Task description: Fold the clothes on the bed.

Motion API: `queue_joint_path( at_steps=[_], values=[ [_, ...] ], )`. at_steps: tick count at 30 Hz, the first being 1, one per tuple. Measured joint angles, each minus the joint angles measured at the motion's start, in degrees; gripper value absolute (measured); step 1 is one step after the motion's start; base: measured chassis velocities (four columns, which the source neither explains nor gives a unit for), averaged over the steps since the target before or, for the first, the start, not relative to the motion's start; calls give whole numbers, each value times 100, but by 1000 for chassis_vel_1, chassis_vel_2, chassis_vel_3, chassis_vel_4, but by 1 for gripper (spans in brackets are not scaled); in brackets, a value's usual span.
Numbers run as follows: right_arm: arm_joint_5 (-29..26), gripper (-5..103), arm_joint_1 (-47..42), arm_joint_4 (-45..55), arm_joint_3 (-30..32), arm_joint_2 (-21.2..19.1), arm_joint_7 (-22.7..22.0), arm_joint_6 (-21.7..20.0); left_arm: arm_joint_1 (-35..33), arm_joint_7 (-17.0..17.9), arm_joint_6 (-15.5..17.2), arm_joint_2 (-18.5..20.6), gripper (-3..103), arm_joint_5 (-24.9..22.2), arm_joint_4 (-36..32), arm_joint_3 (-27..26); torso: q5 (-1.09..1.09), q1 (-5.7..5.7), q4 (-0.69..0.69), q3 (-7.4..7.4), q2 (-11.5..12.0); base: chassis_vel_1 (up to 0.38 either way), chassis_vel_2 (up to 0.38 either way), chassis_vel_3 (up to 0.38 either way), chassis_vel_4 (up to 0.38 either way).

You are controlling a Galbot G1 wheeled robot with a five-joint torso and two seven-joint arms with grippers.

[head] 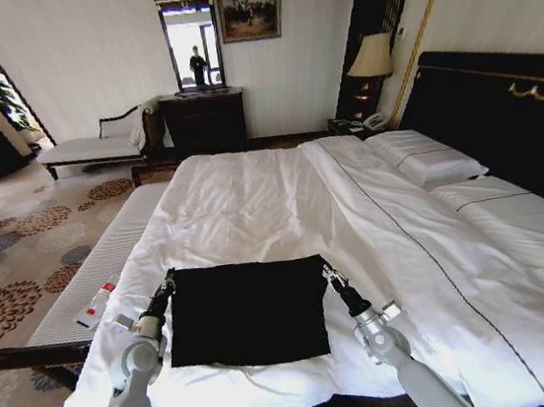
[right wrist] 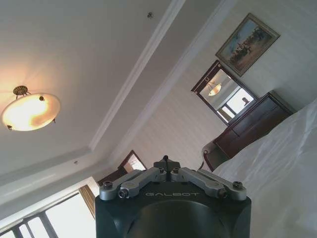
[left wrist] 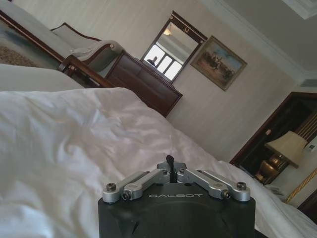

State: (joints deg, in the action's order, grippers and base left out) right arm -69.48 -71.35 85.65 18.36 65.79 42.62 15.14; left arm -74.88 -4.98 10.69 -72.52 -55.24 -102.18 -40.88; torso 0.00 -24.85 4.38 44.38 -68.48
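The clothes (head: pixel 248 312) lie flat as a black rectangle on the near part of the bed (head: pixel 282 202), on its white duvet. No lettering shows on the upper side. My left gripper (head: pixel 169 279) sits at the far left corner of the black fabric, fingers shut. At the far right corner is my right gripper (head: pixel 327 270), also shut and angled upward. In the left wrist view the left gripper (left wrist: pixel 170 159) stands over white duvet (left wrist: pixel 74 144), with a bit of black cloth visible between its fingers. In the right wrist view the right gripper (right wrist: pixel 165 160) points toward the ceiling.
A pale cushioned bench (head: pixel 101 269) runs along the bed's left side with a small red and white object (head: pixel 97 306) on it. Pillows (head: pixel 426 160) and the dark headboard (head: pixel 498 106) are at the right. A dresser (head: pixel 204 120) and a chaise (head: pixel 96 146) stand by the far wall.
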Motion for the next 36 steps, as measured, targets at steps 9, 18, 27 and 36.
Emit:
queue_joint_path(
  at_steps=[9, 18, 27, 36],
  values=[
    [-85, 0, -178, 815, 225, 1, -138, 20, -288, 135, 11, 53, 1, -411, -849, -386, 0, -4, -1, 1, 1, 0, 0, 0, 0],
    [-499, 0, -1130, 3230, 1217, -148, -371, -20, -1439, 183, 84, -80, 1, -1478, -3064, -1501, 0, -2, 0, 0, 0, 0, 0, 0, 0],
    [-252, 0, -2135, 4486, 1942, -39, -679, 43, -2200, 244, 95, -200, 1, -1934, -4079, -2313, 1, -2, 1, 0, 0, 0, 0, 0, 0],
    [317, 0, -1505, 4408, 1424, -289, -3318, -763, -1952, 425, 216, -52, 1, -1019, -3560, -1704, -3, 0, -3, 0, -1, 0, 0, 0, 0]
  ],
)
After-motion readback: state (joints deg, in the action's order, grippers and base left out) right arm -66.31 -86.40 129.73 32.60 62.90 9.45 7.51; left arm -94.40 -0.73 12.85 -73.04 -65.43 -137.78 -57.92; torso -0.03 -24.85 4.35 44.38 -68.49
